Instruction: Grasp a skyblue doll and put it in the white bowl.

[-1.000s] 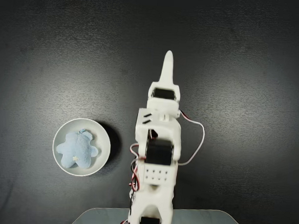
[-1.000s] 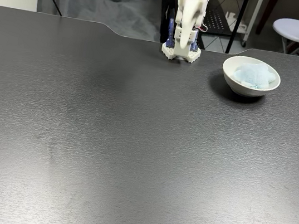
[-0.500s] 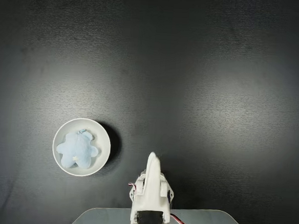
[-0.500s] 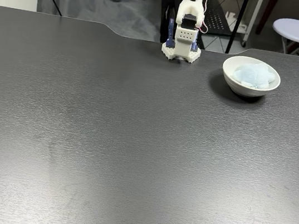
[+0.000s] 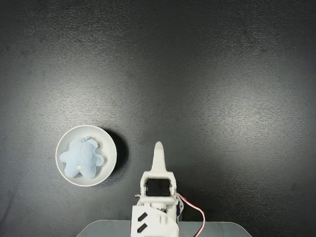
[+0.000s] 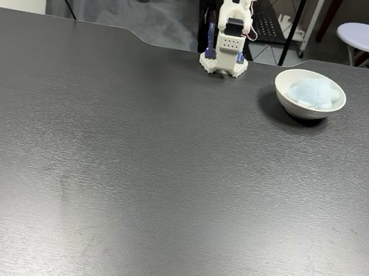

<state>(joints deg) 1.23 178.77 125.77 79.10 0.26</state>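
Pale blue fluff, our skyblue doll (image 5: 81,160) sits inside the white bowl (image 5: 106,142) on the dark table (image 5: 214,90). Gripper (image 5: 158,151) looks pressed together, holding nothing, tucked near the arm's base (image 6: 223,62), apart from the bowl.

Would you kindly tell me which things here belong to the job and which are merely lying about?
Belonging to the job:
skyblue doll, lying inside the bowl
white bowl
hand, above the table, apart from the bowl

Lying about:
grey cloth behind the table
white stool in the background
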